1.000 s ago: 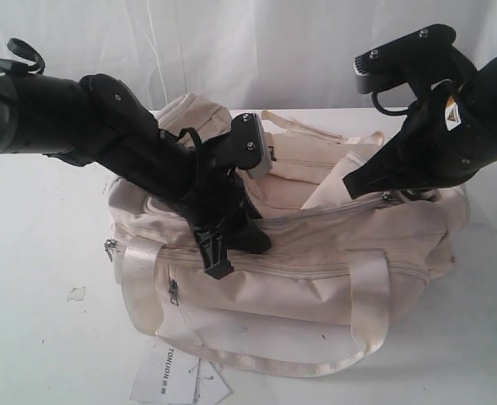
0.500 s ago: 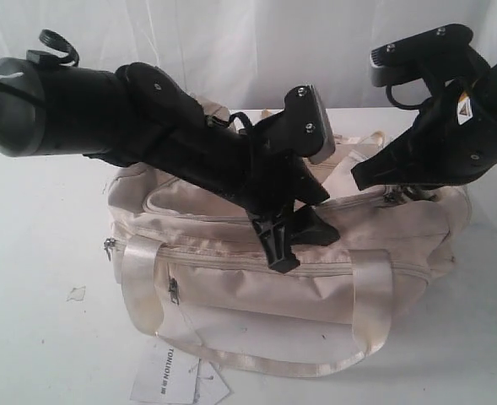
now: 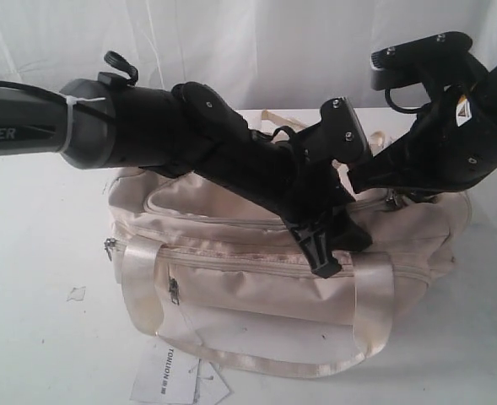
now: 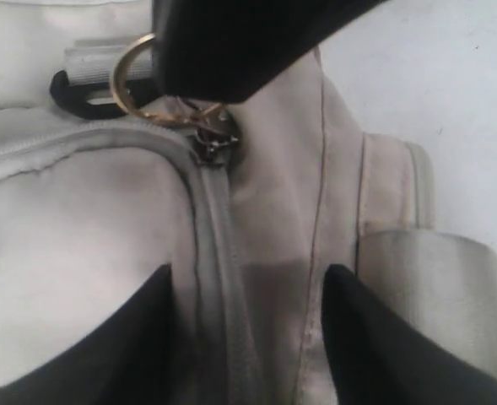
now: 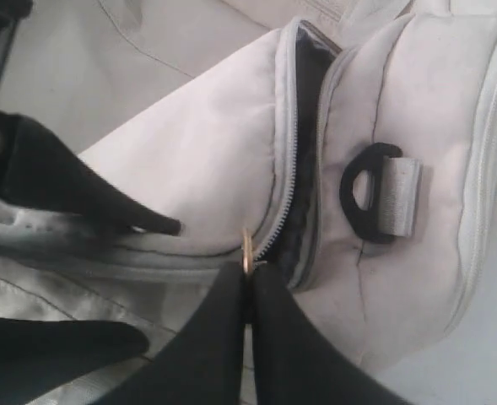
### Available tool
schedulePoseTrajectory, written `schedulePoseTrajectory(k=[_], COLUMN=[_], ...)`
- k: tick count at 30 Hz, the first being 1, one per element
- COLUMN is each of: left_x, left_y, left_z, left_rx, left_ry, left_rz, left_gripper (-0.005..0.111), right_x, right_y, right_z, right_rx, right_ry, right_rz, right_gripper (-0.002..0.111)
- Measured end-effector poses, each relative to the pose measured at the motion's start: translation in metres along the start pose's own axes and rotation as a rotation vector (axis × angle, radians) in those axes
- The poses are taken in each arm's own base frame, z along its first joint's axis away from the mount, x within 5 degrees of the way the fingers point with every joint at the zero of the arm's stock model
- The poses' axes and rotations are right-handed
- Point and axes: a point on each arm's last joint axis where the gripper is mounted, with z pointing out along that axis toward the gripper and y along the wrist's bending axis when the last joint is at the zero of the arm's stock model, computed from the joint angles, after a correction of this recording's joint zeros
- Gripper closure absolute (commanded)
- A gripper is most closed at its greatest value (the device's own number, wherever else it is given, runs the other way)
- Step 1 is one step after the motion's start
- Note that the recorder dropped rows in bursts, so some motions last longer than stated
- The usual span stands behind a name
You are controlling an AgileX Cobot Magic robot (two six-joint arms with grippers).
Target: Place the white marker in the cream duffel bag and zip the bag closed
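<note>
The cream duffel bag (image 3: pixel 231 287) lies across the white table. My left gripper (image 3: pixel 341 249) reaches over to its right half and hangs open, its fingers (image 4: pixel 159 329) either side of the grey top zipper (image 4: pixel 223 253), holding nothing. My right gripper (image 3: pixel 358 180) is at the bag's right end, shut on the gold ring (image 5: pixel 245 245) of the zipper pull. Ahead of that ring, a short stretch of zipper gapes on black lining (image 5: pixel 303 169). The same ring (image 4: pixel 117 76) and the slider (image 4: pixel 210 143) show in the left wrist view. The white marker is out of sight.
White paper tags (image 3: pixel 168 375) lie on the table (image 3: pixel 29 253) in front of the bag, with a small scrap (image 3: pixel 77 294) to the left. A black end clip (image 5: pixel 366 190) sits on the bag's end. A white curtain hangs behind.
My left arm has swept right along the bag's top, from the middle towards the right end. The bag's top opening looks much the same. The right gripper has barely moved.
</note>
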Motion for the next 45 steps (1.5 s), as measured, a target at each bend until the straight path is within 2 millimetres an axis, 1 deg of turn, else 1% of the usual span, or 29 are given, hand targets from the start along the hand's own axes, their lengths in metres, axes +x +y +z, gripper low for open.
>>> schedulePoseTrajectory(k=[3, 4, 10, 15, 19, 21, 25, 34, 41, 45], left_x=[-0.001, -0.002, -0.003, -0.003, -0.004, -0.004, -0.002, -0.003, -0.003, -0.004], left_y=[-0.002, -0.002, -0.003, -0.003, -0.002, -0.003, -0.004, -0.004, -0.003, -0.003], left_z=[0.001, 0.001, 0.001, 0.001, 0.001, 0.001, 0.001, 0.001, 0.001, 0.001], left_rx=[0.003, 0.002, 0.004, 0.004, -0.001, 0.003, 0.019, 0.018, 0.011, 0.008], left_ry=[-0.001, -0.003, -0.005, -0.005, -0.01, -0.009, 0.005, 0.009, 0.007, 0.005], left_rz=[0.004, 0.003, 0.006, 0.004, -0.009, -0.01, 0.014, 0.027, 0.028, 0.029], left_gripper=[0.1, 0.107, 0.107, 0.107, 0.107, 0.107, 0.107, 0.107, 0.107, 0.107], right_x=[0.0, 0.0, 0.0, 0.0, -0.003, -0.006, -0.009, -0.008, -0.014, -0.013], right_y=[0.0, 0.0, -0.001, -0.005, -0.014, -0.02, -0.028, -0.04, -0.041, -0.041], right_z=[0.0, 0.0, 0.0, 0.001, 0.01, 0.018, 0.027, 0.028, 0.027, 0.027], right_rx=[0.0, -0.001, 0.008, 0.04, 0.057, 0.063, 0.074, 0.094, 0.093, 0.091], right_ry=[0.002, 0.003, 0.005, 0.003, -0.005, -0.023, -0.036, -0.042, -0.102, -0.095], right_rz=[-0.002, -0.001, -0.011, -0.035, -0.032, -0.036, -0.044, -0.012, -0.022, -0.016], right_gripper=[0.108, 0.108, 0.108, 0.108, 0.108, 0.108, 0.108, 0.108, 0.108, 0.108])
